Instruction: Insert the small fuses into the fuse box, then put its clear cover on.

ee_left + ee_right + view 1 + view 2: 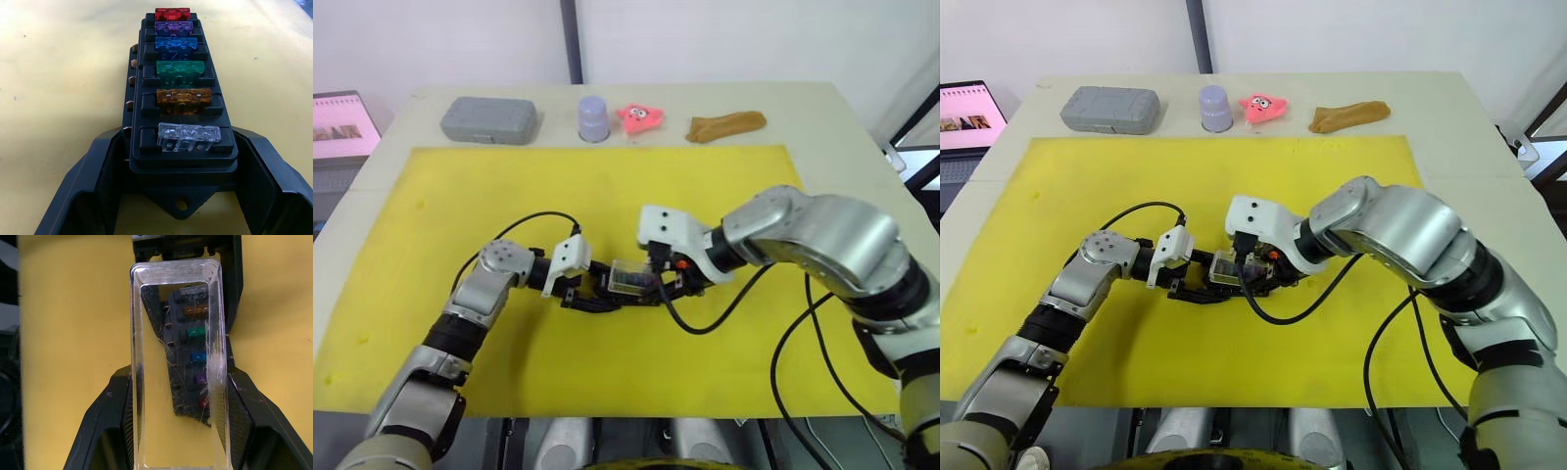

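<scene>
The black fuse box [182, 155] lies low over the yellow mat [607, 196], and my left gripper [183, 147] is shut on its near end. One row of small fuses [180, 73] sits in its slots: red, purple, blue, green, amber and clear. My right gripper [178, 377] is shut on the long sides of the clear cover [173, 273]. The cover hangs just above the fuse box and a little off to one side, with the fuses showing through it. In the head views the two grippers meet at the mat's middle, with the cover [628, 279] between them.
Along the table's far edge stand a grey rounded case [489, 118], a lavender cup [593, 117], a pink toy [641, 116] and a brown cloth-like lump [724, 125]. A laptop screen [342, 127] sits off the table's left. Black cables [705, 318] trail over the mat.
</scene>
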Tool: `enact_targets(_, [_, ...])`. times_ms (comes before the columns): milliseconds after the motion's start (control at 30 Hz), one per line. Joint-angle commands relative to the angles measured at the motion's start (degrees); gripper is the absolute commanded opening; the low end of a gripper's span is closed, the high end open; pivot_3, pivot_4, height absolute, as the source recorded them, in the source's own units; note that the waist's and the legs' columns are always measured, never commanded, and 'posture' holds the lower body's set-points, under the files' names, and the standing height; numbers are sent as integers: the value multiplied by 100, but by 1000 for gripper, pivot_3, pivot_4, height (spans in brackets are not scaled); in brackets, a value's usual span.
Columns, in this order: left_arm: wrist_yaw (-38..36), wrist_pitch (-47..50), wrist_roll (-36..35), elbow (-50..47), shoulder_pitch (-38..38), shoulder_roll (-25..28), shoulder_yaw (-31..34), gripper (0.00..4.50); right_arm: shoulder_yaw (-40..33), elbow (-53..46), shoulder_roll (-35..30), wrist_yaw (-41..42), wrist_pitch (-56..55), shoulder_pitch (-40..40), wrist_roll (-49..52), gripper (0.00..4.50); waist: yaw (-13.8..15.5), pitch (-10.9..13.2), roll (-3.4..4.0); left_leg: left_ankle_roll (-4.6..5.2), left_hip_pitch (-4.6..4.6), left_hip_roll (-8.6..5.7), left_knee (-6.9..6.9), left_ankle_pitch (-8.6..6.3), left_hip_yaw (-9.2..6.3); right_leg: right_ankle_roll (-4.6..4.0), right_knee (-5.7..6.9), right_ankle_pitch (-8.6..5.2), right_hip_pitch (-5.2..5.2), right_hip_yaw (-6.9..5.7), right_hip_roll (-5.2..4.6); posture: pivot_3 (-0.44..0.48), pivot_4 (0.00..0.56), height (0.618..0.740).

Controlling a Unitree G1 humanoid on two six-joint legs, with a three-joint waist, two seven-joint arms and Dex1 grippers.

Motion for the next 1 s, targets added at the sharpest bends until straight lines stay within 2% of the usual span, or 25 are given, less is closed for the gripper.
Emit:
enact_targets(33, [-45,-183,167,85,-22,-116,-96,2547,130,43,159,-203,27,-193,-202,1705,5,0,0,0,-1,0,0,0,-2,0,0,0,0,-2,0,0,150,740])
enact_targets(633, [-51,-411,362,129,-36,-146,-58,2547,749,180,408,-262,-262,-247,-604,1705,-1,-1,0,0,0,-6,0,0,-4,0,0,0,1,-2,-4,0,150,740])
enact_targets(1000, [2,-433,414,71,-3,-156,-69,2547,1195,229,307,-68,-507,-245,-929,1705,-4,-2,0,0,3,-5,0,0,-4,0,0,0,4,-3,-3,0,150,740])
